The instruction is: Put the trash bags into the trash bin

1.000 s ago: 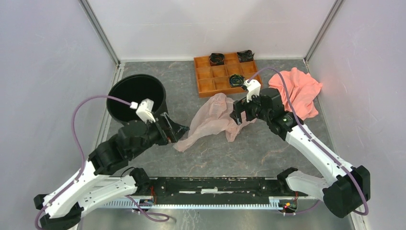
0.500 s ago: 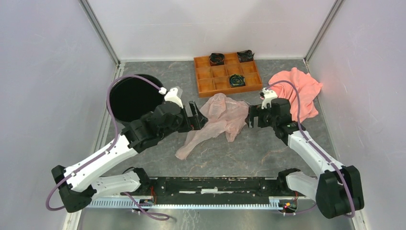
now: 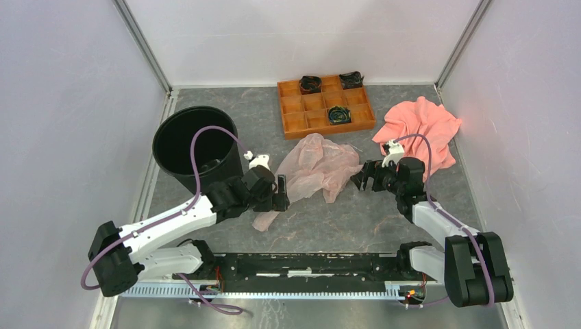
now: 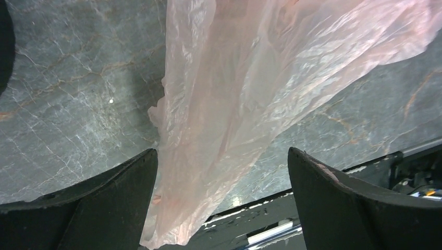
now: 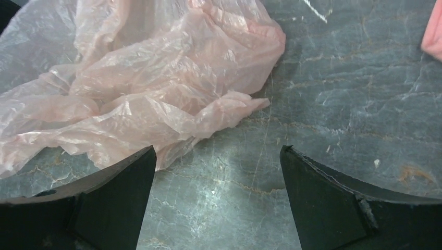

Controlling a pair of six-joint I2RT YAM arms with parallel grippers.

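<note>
The pale pink translucent trash bag (image 3: 315, 168) lies crumpled on the grey table in the middle. It also shows in the left wrist view (image 4: 250, 99) and in the right wrist view (image 5: 140, 94). The black round trash bin (image 3: 195, 147) stands upright at the left. My left gripper (image 3: 282, 194) is open at the bag's near-left tail, its jaws on either side of the tail (image 4: 223, 156). My right gripper (image 3: 363, 179) is open and empty (image 5: 216, 156) just right of the bag, over bare table.
An orange compartment tray (image 3: 294, 123) with black items stands at the back. A salmon-pink cloth (image 3: 428, 130) lies at the right, behind the right arm. Walls close in on the left, right and back.
My left gripper has come down towards the bag's near-left tail. My right gripper has drawn back right and nearer, off the bag. The bag has settled flatter.
</note>
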